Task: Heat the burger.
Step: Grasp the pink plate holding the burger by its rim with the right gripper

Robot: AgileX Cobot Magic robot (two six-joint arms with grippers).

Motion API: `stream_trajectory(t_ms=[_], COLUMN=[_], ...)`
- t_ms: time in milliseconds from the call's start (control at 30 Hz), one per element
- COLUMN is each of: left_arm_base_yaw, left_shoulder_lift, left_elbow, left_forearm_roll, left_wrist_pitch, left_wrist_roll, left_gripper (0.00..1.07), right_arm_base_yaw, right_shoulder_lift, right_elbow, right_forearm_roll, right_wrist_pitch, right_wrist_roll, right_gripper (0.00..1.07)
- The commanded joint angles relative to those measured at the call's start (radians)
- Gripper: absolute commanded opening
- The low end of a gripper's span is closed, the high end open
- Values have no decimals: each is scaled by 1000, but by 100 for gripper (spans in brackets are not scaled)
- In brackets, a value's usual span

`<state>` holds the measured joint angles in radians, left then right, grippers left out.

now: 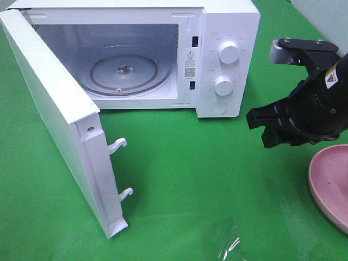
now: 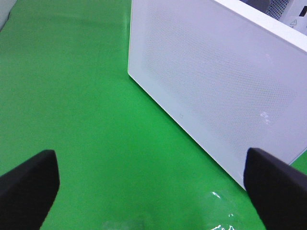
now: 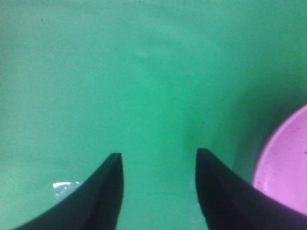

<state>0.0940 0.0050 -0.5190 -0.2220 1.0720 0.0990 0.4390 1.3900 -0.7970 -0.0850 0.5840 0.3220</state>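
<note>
The burger is out of view in all three views. The white microwave [image 1: 223,60] stands at the back with its door [image 1: 54,125] swung wide open to the left. Its glass turntable [image 1: 124,73] is bare. My right gripper [image 1: 262,129] hovers over the green cloth just right of the microwave's front, beside the pink plate [image 1: 333,182]. In the right wrist view its fingers [image 3: 108,191] stand apart with only cloth between them, so the right gripper [image 3: 158,155] is open. My left gripper [image 2: 151,158] is wide open and empty, facing the outer side of the door [image 2: 216,86].
Two knobs [image 1: 228,53] sit on the microwave's panel. Two white latch hooks [image 1: 118,145] stick out from the door's edge. A clear plastic scrap [image 1: 228,244] lies on the green cloth [image 1: 190,179] near the front.
</note>
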Motion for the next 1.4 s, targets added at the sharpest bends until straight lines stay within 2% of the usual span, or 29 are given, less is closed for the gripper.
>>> stream_trajectory(t_ms=[33, 100, 167, 533, 667, 767, 967, 1400], left_arm_base_yaw=[3, 3, 3, 3, 3, 3, 3, 3], left_shoulder_lift=[-1, -1, -1, -1, -1, -1, -1, -1], left_elbow=[3, 3, 3, 3, 3, 3, 3, 3], left_forearm_roll=[-7, -7, -7, -7, -7, -7, -7, -7], left_wrist_pitch=[-8, -8, -8, -8, -8, -8, -8, -8], left_wrist_roll=[-1, -1, -1, -1, -1, -1, -1, -1], left_gripper=[97, 97, 97, 97, 97, 97, 97, 97], right_arm_base_yaw=[-6, -6, -6, -6, -47, -103, -158, -158], right_shoulder_lift=[-15, -27, -27, -19, 5, 38, 118, 266], right_elbow=[-3, -3, -3, -1, 10, 24, 25, 26], right_forearm_roll=[-34, -93, -128, -156, -147, -148, -147, -149], right_wrist_pitch=[37, 110, 151, 232, 238, 213, 144, 47], right_wrist_roll=[-13, -16, -15, -1, -2, -13, -8, 4], right_gripper=[63, 81, 85, 83, 83, 83, 82, 79])
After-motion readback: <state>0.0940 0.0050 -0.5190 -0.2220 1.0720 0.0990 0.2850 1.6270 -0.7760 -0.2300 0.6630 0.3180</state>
